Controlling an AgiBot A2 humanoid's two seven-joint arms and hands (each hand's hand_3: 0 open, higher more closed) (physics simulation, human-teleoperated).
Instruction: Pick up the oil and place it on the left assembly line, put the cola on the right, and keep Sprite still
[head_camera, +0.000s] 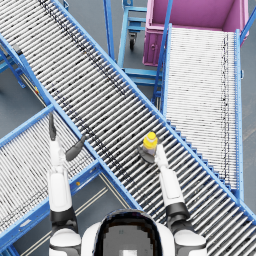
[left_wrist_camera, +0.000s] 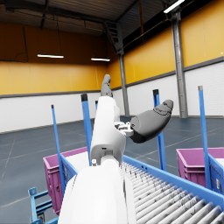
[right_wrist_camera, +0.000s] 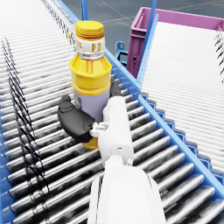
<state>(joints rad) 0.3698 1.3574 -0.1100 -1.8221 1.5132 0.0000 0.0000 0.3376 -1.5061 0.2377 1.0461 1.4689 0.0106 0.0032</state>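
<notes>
The oil bottle (head_camera: 150, 141) (right_wrist_camera: 90, 74), yellow with a yellow cap and a pale label, stands upright on the rollers of the middle diagonal conveyor (head_camera: 95, 95). My right hand (head_camera: 147, 155) (right_wrist_camera: 78, 121) wraps around its lower part, with fingers on both sides. My left hand (head_camera: 61, 144) (left_wrist_camera: 146, 122) is raised over the edge of the left conveyor (head_camera: 25, 160), fingers spread wide and holding nothing. No cola or Sprite shows in any view.
The right conveyor (head_camera: 200, 90) runs along the far side of the blue rail (right_wrist_camera: 170, 131) and ends at a purple bin (head_camera: 195, 20) (right_wrist_camera: 175, 19). Blue frame posts (head_camera: 109, 25) stand behind the middle line. The left wrist view shows two purple bins (left_wrist_camera: 199, 162) (left_wrist_camera: 54, 173).
</notes>
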